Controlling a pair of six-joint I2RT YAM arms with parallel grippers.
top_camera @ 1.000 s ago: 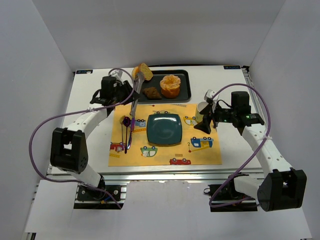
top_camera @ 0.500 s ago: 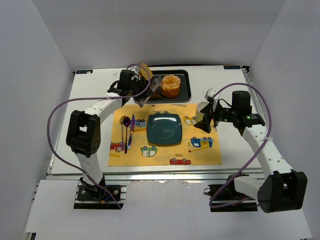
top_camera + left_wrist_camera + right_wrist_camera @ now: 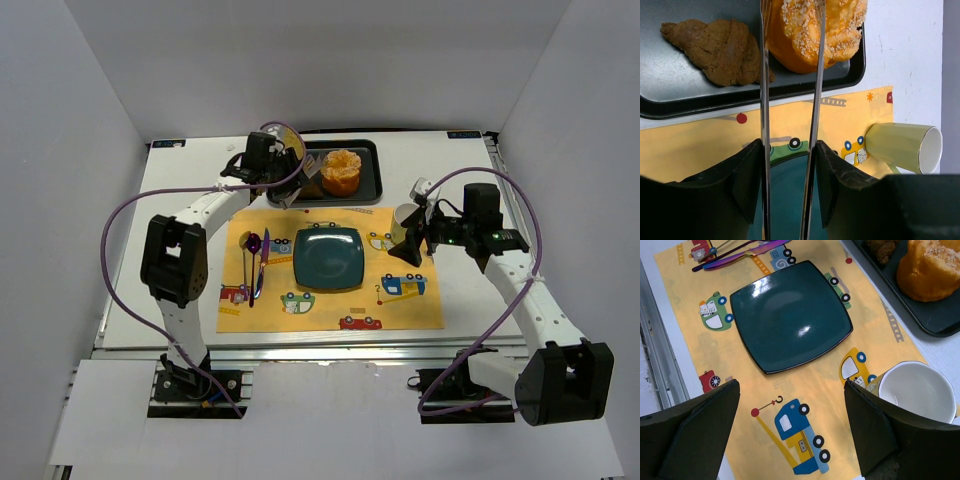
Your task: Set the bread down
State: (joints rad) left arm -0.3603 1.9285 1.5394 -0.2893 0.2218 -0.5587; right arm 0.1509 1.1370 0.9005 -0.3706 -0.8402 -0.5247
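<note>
The bread [image 3: 342, 172], a large orange-golden bun with a seeded paler top, sits in the black tray [image 3: 368, 190]. It also shows in the left wrist view [image 3: 840, 30] and the right wrist view [image 3: 932, 270]. My left gripper [image 3: 284, 180] [image 3: 788, 150] is shut on metal tongs [image 3: 764, 100]. The tong arms reach over the tray edge. One runs along the bun's left side and one over its top; their tips are cut off from view. My right gripper [image 3: 414, 244] [image 3: 791, 390] is open and empty over the yellow mat, beside a cup.
A teal square plate [image 3: 328, 257] [image 3: 790, 315] lies mid-mat. A small brown chunk [image 3: 715, 47] sits in the tray left of the bun. A pale cup [image 3: 405, 222] [image 3: 905, 147] [image 3: 917, 390] lies at the mat's right. Purple cutlery [image 3: 255, 262] lies left of the plate.
My left arm has shifted a little right over the tray, so the tongs now point over the bun. The right arm has not moved.
</note>
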